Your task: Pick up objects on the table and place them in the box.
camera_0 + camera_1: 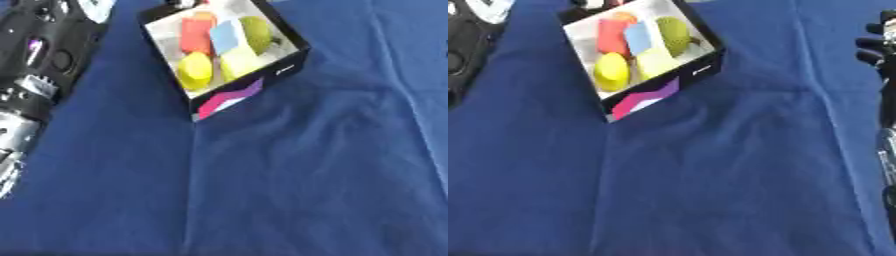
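Box (pixel 289 62), black-walled, white-lined, on creased blue cloth (pixel 306 175)

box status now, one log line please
box: holds red, blue, yellow, green items | blue cloth: no loose objects seen | left arm: beside box | right hand: at edge

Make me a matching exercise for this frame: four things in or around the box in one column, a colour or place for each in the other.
Things:
1. cylinder
2. lemon-like object
3. box
4. cloth

Descriptions:
A. dark blue, covering the table
B. red, lying inside the box
C. black outside, white inside
D. yellow, at the box's near left corner

Pairs: 1-B, 2-D, 3-C, 4-A
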Controlling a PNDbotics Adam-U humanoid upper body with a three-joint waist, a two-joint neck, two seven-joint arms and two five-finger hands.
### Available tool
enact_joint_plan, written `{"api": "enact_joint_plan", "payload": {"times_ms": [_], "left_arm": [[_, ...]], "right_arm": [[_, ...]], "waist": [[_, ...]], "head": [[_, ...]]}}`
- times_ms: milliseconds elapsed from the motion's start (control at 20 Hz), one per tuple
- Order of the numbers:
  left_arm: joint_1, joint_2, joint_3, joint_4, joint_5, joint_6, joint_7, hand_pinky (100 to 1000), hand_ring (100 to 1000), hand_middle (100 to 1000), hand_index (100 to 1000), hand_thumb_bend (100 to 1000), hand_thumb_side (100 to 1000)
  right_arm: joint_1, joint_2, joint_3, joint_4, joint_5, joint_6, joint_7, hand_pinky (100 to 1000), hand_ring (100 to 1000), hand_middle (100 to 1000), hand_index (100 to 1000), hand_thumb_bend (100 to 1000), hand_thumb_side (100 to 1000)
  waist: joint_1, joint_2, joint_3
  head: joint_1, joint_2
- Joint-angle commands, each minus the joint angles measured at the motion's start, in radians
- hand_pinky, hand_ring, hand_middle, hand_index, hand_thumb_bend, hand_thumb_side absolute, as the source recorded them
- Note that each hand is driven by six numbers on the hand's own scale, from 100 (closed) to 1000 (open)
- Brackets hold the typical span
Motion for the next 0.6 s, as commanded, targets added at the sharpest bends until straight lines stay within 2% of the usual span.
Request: {"api": "enact_joint_plan", "payload": {"times_ms": [50,150,200,250,300,350,400,450,500,600], "left_arm": [[-0.015,-0.02,-0.007,0.01,-0.036,-0.026,0.026,839,759,646,580,255,100],[-0.01,-0.038,-0.001,0.037,-0.064,-0.031,0.039,871,829,761,745,299,100],[-0.008,-0.043,0.002,0.046,-0.073,-0.034,0.043,899,877,823,865,329,100],[-0.006,-0.045,0.005,0.052,-0.08,-0.036,0.048,915,894,847,915,351,239],[-0.006,-0.046,0.008,0.054,-0.085,-0.036,0.053,921,898,852,937,389,381],[-0.007,-0.045,0.014,0.051,-0.088,-0.034,0.063,921,897,852,945,443,569],[-0.007,-0.041,0.019,0.044,-0.089,-0.03,0.078,913,888,844,945,499,697],[-0.008,-0.033,0.022,0.033,-0.087,-0.026,0.096,904,883,839,943,573,787],[-0.008,-0.022,0.021,0.022,-0.085,-0.023,0.115,903,881,838,943,588,793],[-0.005,0.004,0.025,0.0,-0.073,-0.005,0.152,905,876,836,943,562,794]], "right_arm": [[-0.017,-0.01,-0.001,-0.018,-0.004,-0.001,0.006,772,734,722,816,100,695],[-0.018,-0.008,-0.001,-0.019,-0.005,-0.001,0.007,772,734,722,816,100,694],[-0.019,-0.008,-0.001,-0.019,-0.005,-0.001,0.008,772,734,722,816,100,694],[-0.019,-0.007,-0.001,-0.019,-0.005,-0.001,0.007,772,734,722,815,100,695],[-0.019,-0.007,-0.001,-0.019,-0.006,-0.001,0.007,772,733,722,815,100,696],[-0.019,-0.008,-0.001,-0.019,-0.006,-0.001,0.006,772,734,722,815,100,698],[-0.018,-0.008,-0.001,-0.018,-0.006,-0.001,0.006,772,733,722,816,100,699],[-0.018,-0.009,-0.001,-0.018,-0.006,-0.001,0.006,772,733,722,816,100,699],[-0.017,-0.01,-0.001,-0.018,-0.006,-0.001,0.006,772,733,722,816,100,700],[-0.015,-0.012,-0.002,-0.017,-0.005,0.0,0.005,772,733,721,816,100,692]], "waist": [[0.002,-0.037,-0.004],[0.002,-0.037,-0.005],[0.002,-0.037,-0.005],[0.002,-0.037,-0.005],[0.002,-0.037,-0.005],[0.003,-0.037,-0.004],[0.003,-0.038,-0.004],[0.003,-0.038,-0.003],[0.003,-0.039,-0.002],[0.005,-0.041,0.002]], "head": [[0.007,-0.008],[0.009,-0.006],[0.009,-0.007],[0.008,-0.006],[0.008,-0.006],[0.007,-0.005],[0.007,-0.003],[0.006,-0.002],[0.004,-0.001],[-0.001,0.002]]}}
